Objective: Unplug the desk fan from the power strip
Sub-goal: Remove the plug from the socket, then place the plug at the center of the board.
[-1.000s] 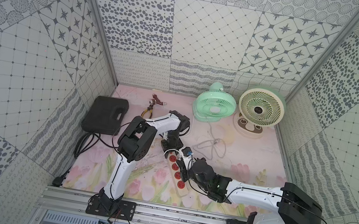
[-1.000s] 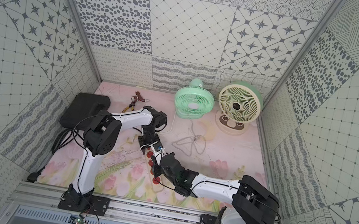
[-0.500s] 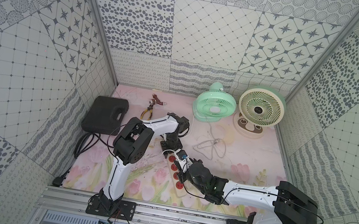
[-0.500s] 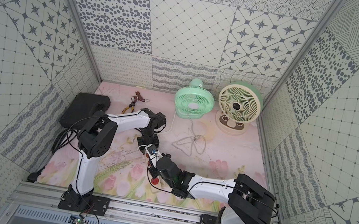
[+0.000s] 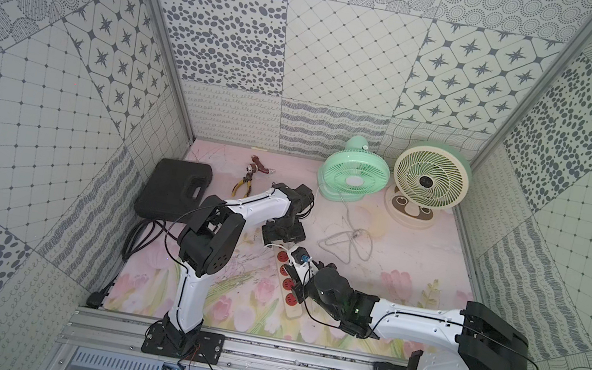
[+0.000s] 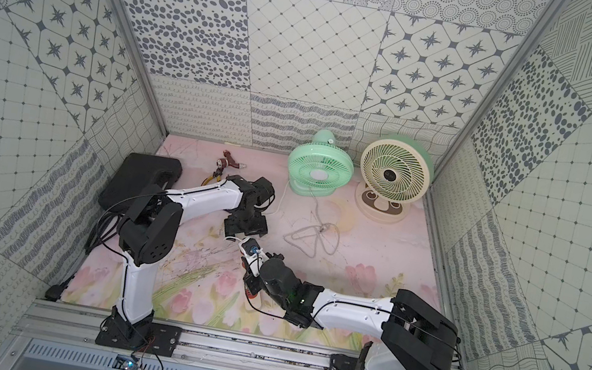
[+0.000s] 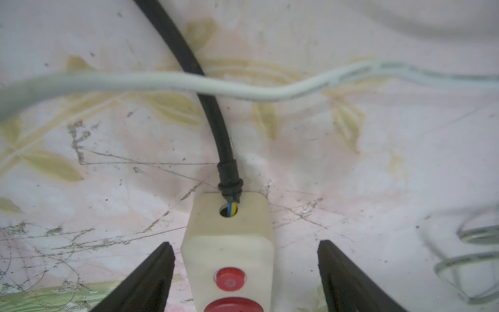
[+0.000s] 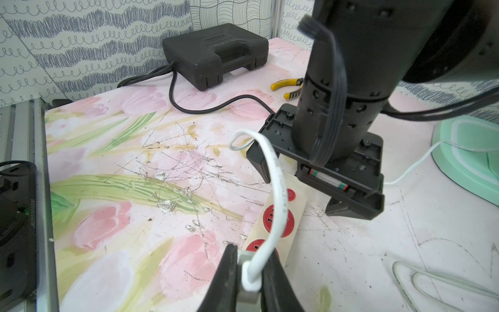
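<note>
The cream power strip [image 5: 289,280] [image 7: 228,243] lies on the flowered mat, red sockets in a row, black cord at its far end. My left gripper [image 5: 283,235] [image 7: 244,243] is open, its fingers standing either side of the strip's switch end without touching it. My right gripper [image 5: 304,278] [image 8: 249,259] is shut on the white plug [image 8: 247,281] just over the strip [image 8: 280,216]; its prongs are hidden. The plug's white cord [image 8: 278,205] arcs up and away toward the mint-green desk fan [image 5: 353,175].
A cream fan [image 5: 430,181] stands beside the green one at the back. A loose coil of white cord [image 5: 349,236] lies mid-mat. A black case [image 5: 174,189] and yellow-handled pliers [image 5: 242,187] sit back left. Black cords trail along the left wall.
The left gripper was shut and now stands open about the strip's switch end. The right arm has shifted slightly leftward, still holding the plug.
</note>
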Robot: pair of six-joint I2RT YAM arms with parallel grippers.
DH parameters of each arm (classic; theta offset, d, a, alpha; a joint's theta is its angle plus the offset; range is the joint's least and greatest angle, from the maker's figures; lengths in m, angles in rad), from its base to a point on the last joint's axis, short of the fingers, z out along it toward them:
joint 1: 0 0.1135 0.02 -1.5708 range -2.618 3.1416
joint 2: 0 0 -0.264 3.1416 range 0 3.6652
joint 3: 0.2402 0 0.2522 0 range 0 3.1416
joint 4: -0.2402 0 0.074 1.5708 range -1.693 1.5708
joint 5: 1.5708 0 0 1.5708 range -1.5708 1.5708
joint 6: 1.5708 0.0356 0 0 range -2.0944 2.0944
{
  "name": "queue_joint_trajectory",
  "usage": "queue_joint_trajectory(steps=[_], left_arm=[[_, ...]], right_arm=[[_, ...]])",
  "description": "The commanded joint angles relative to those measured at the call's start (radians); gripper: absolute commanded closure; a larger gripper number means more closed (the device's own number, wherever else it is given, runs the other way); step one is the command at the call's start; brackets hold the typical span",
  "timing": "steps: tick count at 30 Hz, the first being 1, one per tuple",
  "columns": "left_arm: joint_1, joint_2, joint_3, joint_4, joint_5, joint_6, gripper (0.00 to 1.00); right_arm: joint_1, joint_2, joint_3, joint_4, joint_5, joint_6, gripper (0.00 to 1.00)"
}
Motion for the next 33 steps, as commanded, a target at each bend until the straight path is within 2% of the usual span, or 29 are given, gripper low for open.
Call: queue_joint_trajectory(steps=[1, 5, 9, 15, 18, 19, 24, 27, 31, 33], left_arm=[[0.000, -0.050, 0.021, 0.032, -0.049, 0.067, 0.07], [0.000, -0.111, 0.030, 0.033, -0.060, 0.080, 0.02], [0.000, -0.178, 0.039, 0.040, -0.081, 0.097, 0.01], [0.001, -0.331, -0.004, 0.106, -0.111, 0.132, 0.06], [-0.002, -0.432, -0.080, 0.173, -0.156, 0.147, 0.08], [-0.002, -0.474, -0.118, 0.207, -0.179, 0.145, 0.03], [-0.001, -0.631, -0.207, 0.247, -0.242, 0.164, 0.01], [-0.001, -0.674, -0.212, 0.206, -0.241, 0.173, 0.01], [-0.001, -0.777, -0.337, 0.324, -0.167, 0.199, 0.01], [-0.002, -0.816, -0.375, 0.341, -0.166, 0.199, 0.01]], right_arm=[[-0.002, -0.018, 0.018, 0.041, -0.014, -0.009, 1.00], [-0.022, -0.021, 0.023, 0.031, -0.026, 0.014, 1.00], [-0.062, -0.021, 0.029, 0.026, -0.056, 0.053, 1.00], [-0.154, 0.017, 0.059, 0.023, -0.119, 0.133, 1.00], [-0.210, 0.051, 0.095, 0.016, -0.152, 0.179, 1.00], [-0.234, 0.068, 0.112, 0.012, -0.165, 0.193, 1.00], [-0.350, 0.169, 0.225, -0.013, -0.247, 0.273, 1.00], [-0.395, 0.262, 0.328, -0.048, -0.273, 0.277, 1.00], [-0.439, 0.395, 0.472, -0.110, -0.315, 0.279, 1.00], [-0.456, 0.465, 0.543, -0.145, -0.324, 0.281, 1.00]])
